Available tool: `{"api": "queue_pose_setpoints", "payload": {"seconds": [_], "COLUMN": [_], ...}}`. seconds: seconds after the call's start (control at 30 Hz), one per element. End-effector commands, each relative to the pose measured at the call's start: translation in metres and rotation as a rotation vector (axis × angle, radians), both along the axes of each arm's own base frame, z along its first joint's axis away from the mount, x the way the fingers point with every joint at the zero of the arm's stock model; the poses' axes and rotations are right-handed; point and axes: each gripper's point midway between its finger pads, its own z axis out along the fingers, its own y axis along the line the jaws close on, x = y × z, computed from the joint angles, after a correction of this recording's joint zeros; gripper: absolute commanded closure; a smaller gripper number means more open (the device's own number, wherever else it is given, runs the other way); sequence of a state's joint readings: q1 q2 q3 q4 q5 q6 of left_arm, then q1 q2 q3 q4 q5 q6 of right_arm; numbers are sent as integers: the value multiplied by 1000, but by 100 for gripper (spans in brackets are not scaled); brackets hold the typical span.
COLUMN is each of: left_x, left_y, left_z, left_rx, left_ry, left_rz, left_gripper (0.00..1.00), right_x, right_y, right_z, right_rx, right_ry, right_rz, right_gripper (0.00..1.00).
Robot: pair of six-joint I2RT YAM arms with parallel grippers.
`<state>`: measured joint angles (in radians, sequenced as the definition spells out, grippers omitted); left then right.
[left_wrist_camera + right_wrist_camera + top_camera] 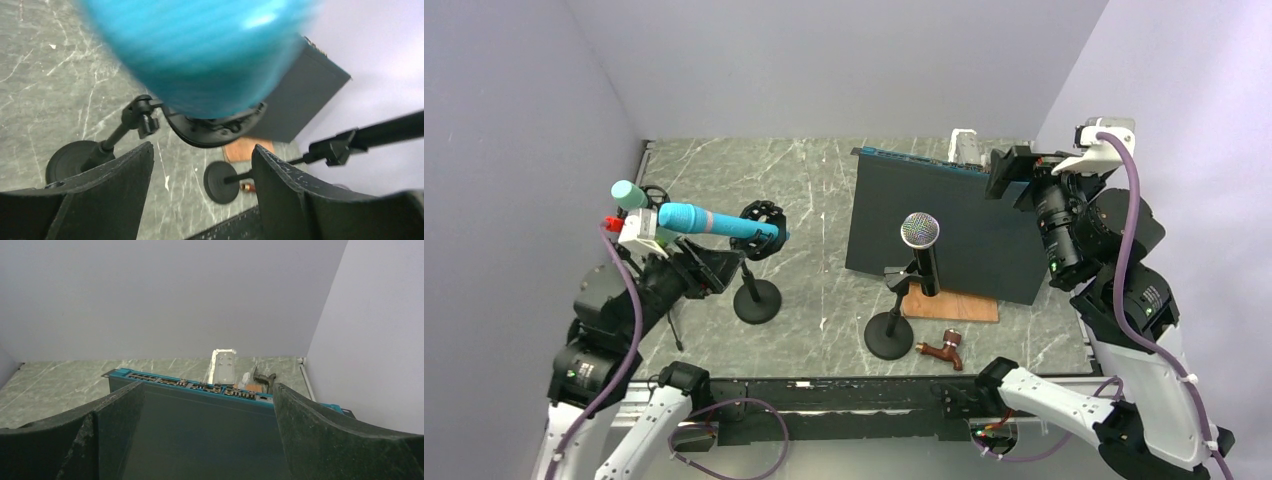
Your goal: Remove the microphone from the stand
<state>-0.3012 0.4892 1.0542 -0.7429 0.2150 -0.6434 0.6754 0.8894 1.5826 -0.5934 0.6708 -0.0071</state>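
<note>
A blue microphone (pixel 704 220) lies level in the black clip (pixel 762 228) of the left stand (pixel 757 300). In the left wrist view it fills the top as a blur (pixel 200 50), with the clip (pixel 215 127) behind it. My left gripper (pixel 722 264) (pixel 202 165) is open just below the microphone's body, on the near side of the clip, and touches nothing. A second microphone with a silver grille (pixel 920 230) stands upright on a middle stand (pixel 889 335). My right gripper (pixel 1006 172) (pixel 207 405) is open and empty, held high over the dark box.
A dark box with a teal edge (pixel 944 225) (pixel 200 440) stands at the back right. A wooden board (pixel 951 305) and a brown tap (pixel 942 350) lie by the middle stand. A pale green cylinder (pixel 629 193) stands at the far left. Walls close in on both sides.
</note>
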Motion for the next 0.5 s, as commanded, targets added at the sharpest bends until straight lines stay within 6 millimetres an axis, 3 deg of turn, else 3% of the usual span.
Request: {"api": "queue_pose_setpoints", "payload": {"seconds": [0.0, 0.23, 0.47], "left_x": [26, 46, 51], "left_y": [12, 4, 10], "left_z": [49, 53, 63], "left_rx": [-208, -183, -215], "left_ry": [-263, -300, -353], "left_rz": [138, 122, 164], "left_gripper": [24, 24, 35], "right_x": [0, -4, 4], "right_y": [0, -9, -3], "right_z": [6, 3, -2], "right_rx": [9, -5, -42], "right_ry": [-14, -28, -17], "right_rz": [1, -26, -24], "right_gripper": [0, 0, 0]}}
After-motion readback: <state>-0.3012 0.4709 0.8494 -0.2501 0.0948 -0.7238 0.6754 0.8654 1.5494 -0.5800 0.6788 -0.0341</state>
